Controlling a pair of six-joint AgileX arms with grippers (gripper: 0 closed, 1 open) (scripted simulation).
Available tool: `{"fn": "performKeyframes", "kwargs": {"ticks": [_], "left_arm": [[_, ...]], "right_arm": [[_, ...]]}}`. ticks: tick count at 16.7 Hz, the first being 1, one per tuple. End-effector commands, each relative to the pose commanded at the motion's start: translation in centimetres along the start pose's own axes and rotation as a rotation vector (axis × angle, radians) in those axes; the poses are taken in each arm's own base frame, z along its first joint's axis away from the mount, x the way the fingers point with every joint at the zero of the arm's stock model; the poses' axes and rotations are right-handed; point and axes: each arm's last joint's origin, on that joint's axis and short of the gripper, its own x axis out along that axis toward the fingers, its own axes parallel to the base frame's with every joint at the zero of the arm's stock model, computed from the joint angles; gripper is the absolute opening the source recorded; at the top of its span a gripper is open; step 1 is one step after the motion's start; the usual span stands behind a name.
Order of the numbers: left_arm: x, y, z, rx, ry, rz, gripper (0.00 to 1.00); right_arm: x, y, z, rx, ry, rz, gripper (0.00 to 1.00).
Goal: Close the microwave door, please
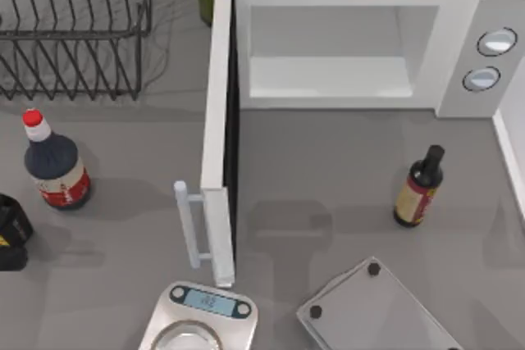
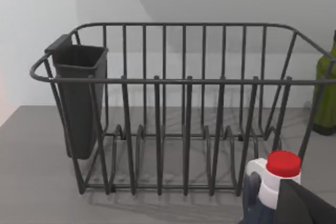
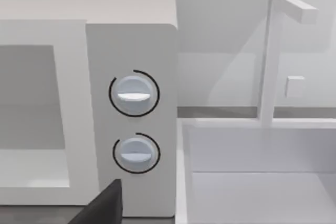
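Microwave door (image 1: 218, 120) stands wide open; scale (image 1: 199, 315) just beside its free edge, bare counter (image 1: 131, 227) left.

Kitchen setting: grey bench (image 1: 328, 178) carrying a big white boxy microwave (image 1: 459, 47), a dark wire dish rack (image 1: 74, 30), sauce bottles (image 1: 54, 163), a steel digital scale (image 1: 201, 317) and a white sink (image 3: 252, 177).

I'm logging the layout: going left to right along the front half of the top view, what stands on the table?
Red-capped dark sauce bottle → white bar handle of the open white microwave door → dark brown bottle with yellow label.
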Motion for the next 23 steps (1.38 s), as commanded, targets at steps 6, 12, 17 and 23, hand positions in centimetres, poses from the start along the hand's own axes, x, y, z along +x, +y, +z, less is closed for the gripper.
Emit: {"fn": "performKeyframes", "kwargs": {"ticks": [6,12,17,23], "left_arm": [[0.6,0.1,1.4,0.000,-0.007,0.000,0.00],[1.6,0.3,2.7,0.000,0.000,0.000,0.00],[1.6,0.5,3.0,0.000,0.003,-0.003,0.00],[1.9,1.3,4.3,0.000,0.003,-0.003,0.00]], "right_arm": [[0.0,0.0,0.0,0.000,0.000,0.000,1.00],[0.0,0.0,0.0,0.000,0.000,0.000,1.00],[0.0,0.0,0.0,0.000,0.000,0.000,1.00],[0.0,0.0,0.0,0.000,0.000,0.000,1.00]]}}
